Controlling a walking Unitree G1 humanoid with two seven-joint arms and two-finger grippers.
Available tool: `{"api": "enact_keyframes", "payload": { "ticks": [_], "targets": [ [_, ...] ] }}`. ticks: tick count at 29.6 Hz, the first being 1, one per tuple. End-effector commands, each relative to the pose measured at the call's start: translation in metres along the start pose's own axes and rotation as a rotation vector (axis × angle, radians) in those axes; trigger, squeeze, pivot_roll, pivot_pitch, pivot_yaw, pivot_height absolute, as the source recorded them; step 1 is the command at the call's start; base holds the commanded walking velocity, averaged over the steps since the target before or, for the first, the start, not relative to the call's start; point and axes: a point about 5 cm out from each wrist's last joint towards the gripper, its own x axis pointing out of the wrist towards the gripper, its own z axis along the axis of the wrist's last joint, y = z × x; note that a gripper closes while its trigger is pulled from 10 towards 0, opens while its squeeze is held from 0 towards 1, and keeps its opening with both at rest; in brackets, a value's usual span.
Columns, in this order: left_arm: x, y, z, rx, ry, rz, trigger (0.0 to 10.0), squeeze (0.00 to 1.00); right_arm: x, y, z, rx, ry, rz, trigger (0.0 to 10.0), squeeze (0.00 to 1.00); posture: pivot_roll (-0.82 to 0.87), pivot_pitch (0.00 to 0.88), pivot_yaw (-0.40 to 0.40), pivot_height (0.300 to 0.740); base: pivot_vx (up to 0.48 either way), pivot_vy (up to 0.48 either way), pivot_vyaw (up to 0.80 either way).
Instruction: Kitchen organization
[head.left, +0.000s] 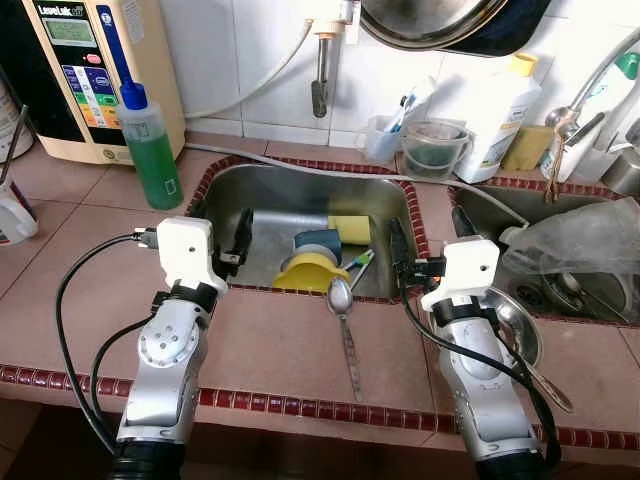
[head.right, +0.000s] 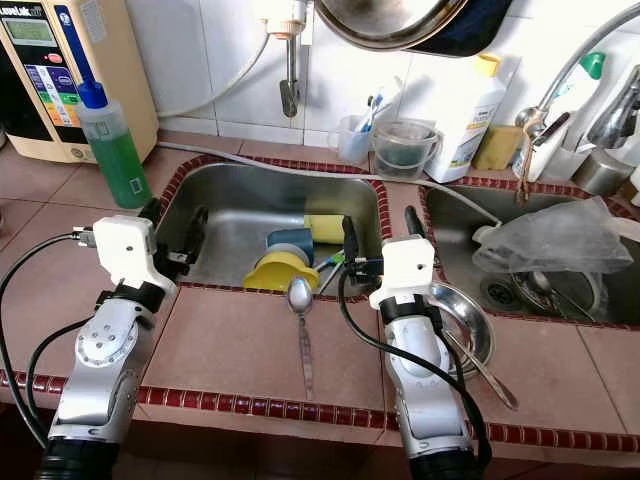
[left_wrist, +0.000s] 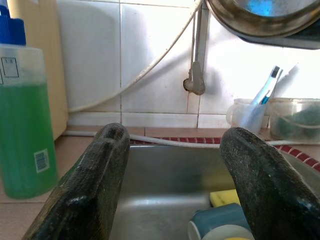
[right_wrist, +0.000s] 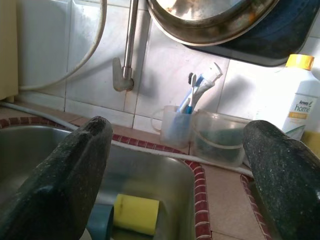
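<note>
The left gripper (head.left: 222, 235) hovers spread and empty over the near-left rim of the stainless steel sink (head.left: 290, 195); the right gripper (head.left: 425, 235) likewise at the near-right rim. A long metal spoon (head.left: 344, 330) lies between them, bowl at the edge. The left wrist view shows parted fingers (left_wrist: 95, 185) above the yellow sponge (left_wrist: 225, 197); the right wrist view shows wide fingers (right_wrist: 70, 175) too.

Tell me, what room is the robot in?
Most likely a home kitchen, at the washing-up spot. There is a steel sink set in a tiled counter, a bottle of green dish soap beside it, and a spoon lying on the sink's edge.
</note>
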Motion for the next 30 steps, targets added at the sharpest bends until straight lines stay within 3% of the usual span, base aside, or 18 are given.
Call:
{"api": "enact_keyframes", "payload": {
  "ticks": [1, 28, 30],
  "targets": [
    [0.0018, -0.0007, 0.0056, -0.008, -0.014, -0.006, 10.0, 0.00, 0.0011, -0.0051, 0.0004, -0.007, -0.004, -0.020, 10.0, 0.00, -0.02, 0.000, -0.018, 0.740, 0.000, -0.480, 0.00],
    [0.0013, 0.0009, 0.0077, -0.011, 0.004, 0.008, 10.0, 0.00, 0.0006, -0.0033, -0.0006, 0.000, 0.005, -0.008, 10.0, 0.00, -0.02, 0.012, -0.024, 0.740, 0.000, -0.480, 0.00],
    [0.0008, -0.0001, 0.0064, -0.034, 0.013, 0.006, 10.0, 0.00, -0.0001, -0.0035, -0.0006, -0.001, 0.005, -0.008, 10.0, 0.00, -0.02, 0.013, -0.024, 0.740, 0.000, 0.000, 0.00]
  ]
}}
